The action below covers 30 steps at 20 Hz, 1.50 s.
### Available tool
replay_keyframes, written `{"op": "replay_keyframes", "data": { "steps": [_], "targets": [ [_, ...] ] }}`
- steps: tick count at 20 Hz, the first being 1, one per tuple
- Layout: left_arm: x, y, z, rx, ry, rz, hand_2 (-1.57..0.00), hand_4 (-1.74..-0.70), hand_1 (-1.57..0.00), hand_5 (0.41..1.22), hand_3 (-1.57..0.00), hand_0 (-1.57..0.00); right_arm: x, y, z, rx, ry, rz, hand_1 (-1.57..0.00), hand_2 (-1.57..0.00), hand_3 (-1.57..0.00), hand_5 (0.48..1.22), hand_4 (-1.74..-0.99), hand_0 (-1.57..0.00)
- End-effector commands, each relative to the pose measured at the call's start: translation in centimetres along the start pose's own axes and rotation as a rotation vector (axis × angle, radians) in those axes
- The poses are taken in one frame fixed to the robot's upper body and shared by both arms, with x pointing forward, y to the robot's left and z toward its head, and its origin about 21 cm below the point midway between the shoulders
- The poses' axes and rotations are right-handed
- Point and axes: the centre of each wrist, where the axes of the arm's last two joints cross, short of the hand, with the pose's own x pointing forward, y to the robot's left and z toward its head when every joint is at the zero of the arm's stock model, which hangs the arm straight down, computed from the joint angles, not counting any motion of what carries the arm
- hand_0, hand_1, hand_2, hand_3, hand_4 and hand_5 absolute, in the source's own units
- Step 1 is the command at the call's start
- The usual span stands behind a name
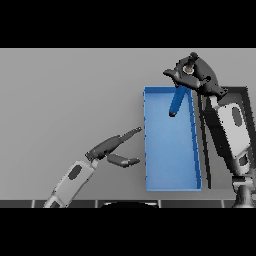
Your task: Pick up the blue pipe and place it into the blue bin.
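Surface: a plain grey table (65, 100) fills the head view, lit evenly, darker along its near edge.
Right hand: the right hand (192, 74) sits at the far right of the table, above the far end of the bin, its dark fingers curled round the top end of the blue pipe.
Right arm: the white and grey forearm runs from the lower right edge up along the outside of the bin's right wall to the hand.
Blue pipe: the blue pipe (176, 102) hangs from that hand, tilted, its upper end in the grip and its lower end pointing down and a little left, over the far part of the bin's inside. Whether the lower end touches the bin floor cannot be told.
Blue bin: the blue bin (170, 160) is a long open rectangular tray, lying lengthwise away from the robot, right of the table's middle; only the pipe shows within its walls.
Dark area: a dark strip (240, 92) lies behind and beside the right arm, just right of the bin.
Left hand: the left hand (112, 147) rests low over the table just left of the bin, fingers straight and spread from the thumb, holding nothing, the longest fingertip near the bin's left wall.
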Motion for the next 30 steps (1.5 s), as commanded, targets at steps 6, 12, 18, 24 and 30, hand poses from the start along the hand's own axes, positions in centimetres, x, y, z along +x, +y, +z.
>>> {"op": "replay_keyframes", "data": {
  "steps": [6,12,18,24,30],
  "targets": [
    [0.1,-0.4,-0.1,-0.009,-0.015,0.0,0.0,-0.88,0.0,0.463,0.0,0.0,-6.5,-1.0,1.9,-0.119,0.298,-0.071,-1.57,-1.57,-1.57,1.122,-1.741,-1.57],
    [0.2,-0.5,0.3,-0.005,-0.01,0.004,0.0,-0.89,0.0,0.455,0.0,0.0,-12.1,-1.4,3.7,-0.167,0.569,-0.052,-1.46,-1.39,-1.12,1.133,-1.547,-1.56],
    [0.1,-0.7,0.2,-0.005,0.004,0.009,0.0,-0.89,0.0,0.453,0.0,0.0,-13.5,-1.0,3.1,-0.135,0.769,0.0,-0.38,-0.36,-0.29,1.081,-1.242,-0.43],
    [0.1,-0.7,0.0,-0.004,0.0,0.006,0.0,-0.9,0.0,0.45,0.0,0.0,-15.0,-0.9,3.0,-0.09,0.789,0.275,-0.1,-0.09,-0.08,0.821,-1.125,-0.11],
    [0.1,-0.6,-0.2,0.0,0.005,0.019,0.0,-0.91,0.0,0.46,0.0,0.0,-15.2,-0.8,2.7,-0.106,0.764,0.289,-0.03,-0.02,-0.02,0.702,-1.12,-0.03]
  ]
}}
